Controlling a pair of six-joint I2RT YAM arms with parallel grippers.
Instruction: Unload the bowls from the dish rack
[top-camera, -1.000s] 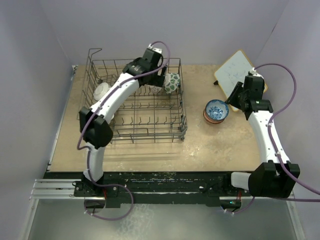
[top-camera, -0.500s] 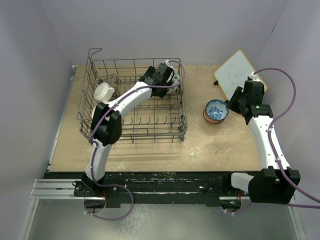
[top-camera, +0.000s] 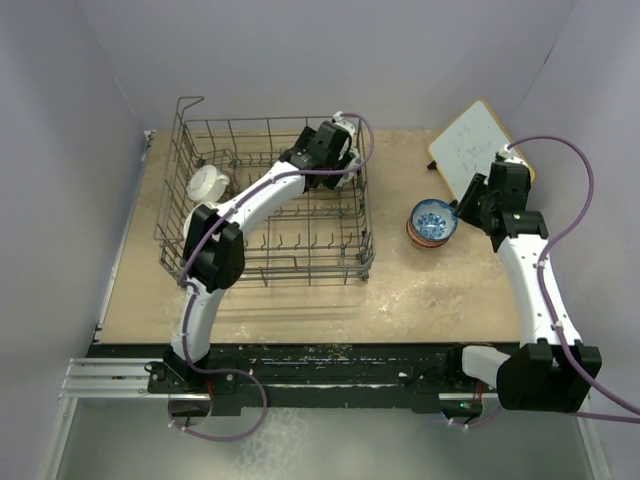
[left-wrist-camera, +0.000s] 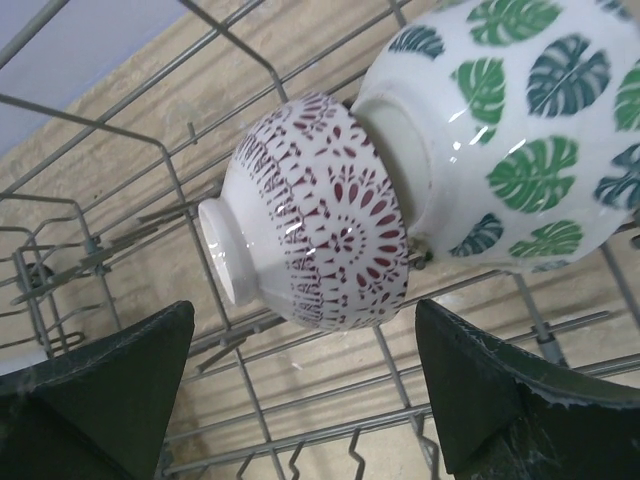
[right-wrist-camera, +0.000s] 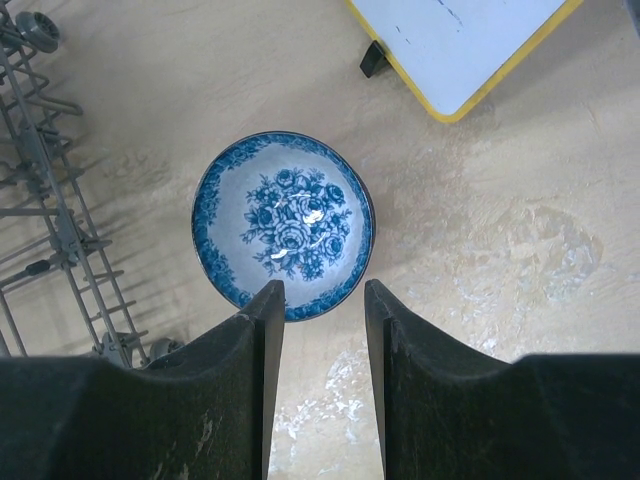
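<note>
The dark wire dish rack (top-camera: 262, 264) stands on the left of the table. In the left wrist view a grey-purple patterned bowl (left-wrist-camera: 320, 215) lies on its side in the rack, nested against a green-leaf white bowl (left-wrist-camera: 520, 140). My left gripper (left-wrist-camera: 305, 400) is open and empty, its fingers on either side just short of the purple bowl; in the top view it (top-camera: 332, 160) sits over the rack's far right corner. A white scalloped bowl (top-camera: 207, 183) is at the rack's left. My right gripper (right-wrist-camera: 320, 300) is open and empty above the near rim of the blue bowl (right-wrist-camera: 283, 220).
The blue bowl (top-camera: 434, 217) sits stacked on a red-orange bowl (top-camera: 424, 240) on the table right of the rack. A tilted white board with a yellow edge (top-camera: 478, 143) stands behind it. The rack's wires (right-wrist-camera: 50, 200) lie left of the right gripper.
My left gripper has come down at the rack's far right corner and now covers the green-leaf bowl in the top view. The right gripper has shifted only slightly.
</note>
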